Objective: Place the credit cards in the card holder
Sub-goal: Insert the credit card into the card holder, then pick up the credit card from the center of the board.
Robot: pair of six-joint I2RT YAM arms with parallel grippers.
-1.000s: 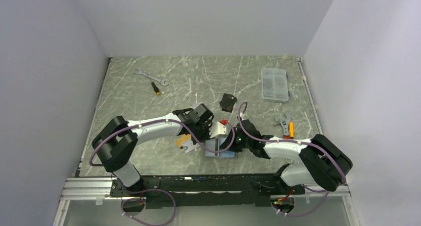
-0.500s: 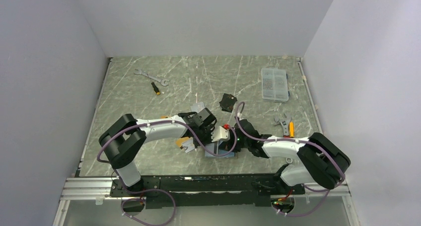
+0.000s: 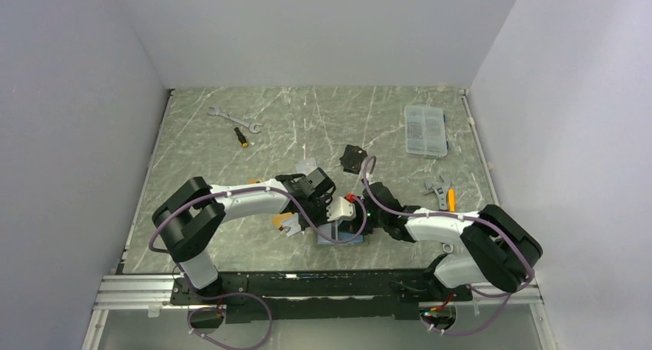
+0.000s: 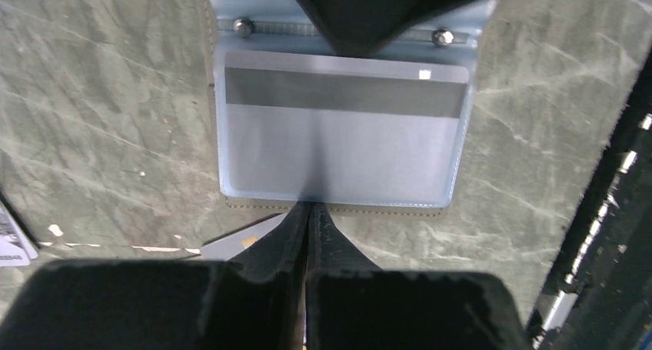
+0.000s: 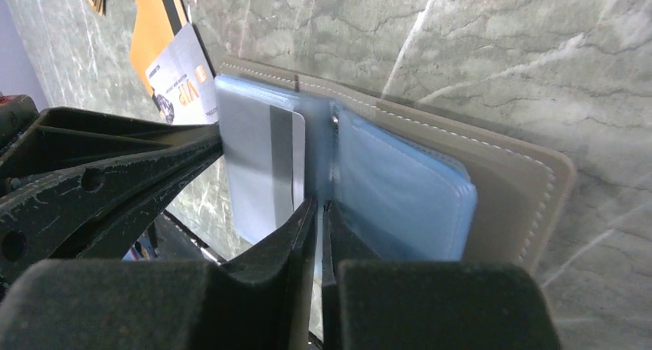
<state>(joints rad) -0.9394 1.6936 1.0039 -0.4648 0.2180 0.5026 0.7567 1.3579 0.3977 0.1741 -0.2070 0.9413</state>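
The grey-taupe card holder (image 3: 344, 236) lies open near the table's front, and its cover shows in the right wrist view (image 5: 523, 188). A silver-grey credit card (image 4: 342, 135) with a dark stripe sits inside the pale blue sleeve, also seen in the right wrist view (image 5: 265, 165). My left gripper (image 4: 310, 210) is shut, with its tips against the sleeve's outer edge. My right gripper (image 5: 317, 208) is shut at the holder's spine, with pale blue sleeve between the jaws. Loose cards lie left of the holder (image 3: 287, 222): a silver VIP card (image 5: 184, 88) and a gold-orange one (image 5: 158, 19).
A black folded pouch (image 3: 353, 158) lies behind the grippers. A clear compartment box (image 3: 425, 131) stands at the back right. A wrench (image 3: 234, 119) and a small screwdriver (image 3: 242, 137) lie at the back left. An adjustable wrench and an orange tool (image 3: 442, 196) lie at the right.
My left arm has moved slightly, lowering its gripper against the holder's sleeve edge. The right gripper has stayed at the holder's spine. There is little movement in the last half second.
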